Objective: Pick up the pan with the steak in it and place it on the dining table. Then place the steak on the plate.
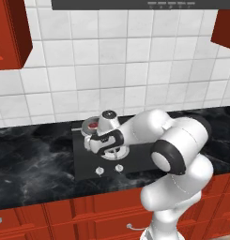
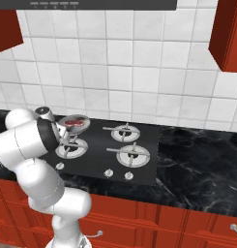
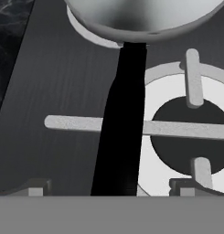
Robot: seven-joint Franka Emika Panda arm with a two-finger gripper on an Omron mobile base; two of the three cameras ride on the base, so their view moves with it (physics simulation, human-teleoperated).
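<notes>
White tiles back a black marble tabltop (image 1: 27,159) over red cabinets, and I have the arm parked at the black cooktop (image 2: 98,155) set into it. At the rear left burner sits the shallow grey metal pan (image 2: 74,121) holding the small red marbled steak (image 2: 74,122), its short black handle (image 3: 120,128) pointing toward me. My gripper (image 3: 111,192) hovers over that handle, fingers (image 3: 35,188) spread wide on either side, apart from it, lined up for a grasp, I judge.
</notes>
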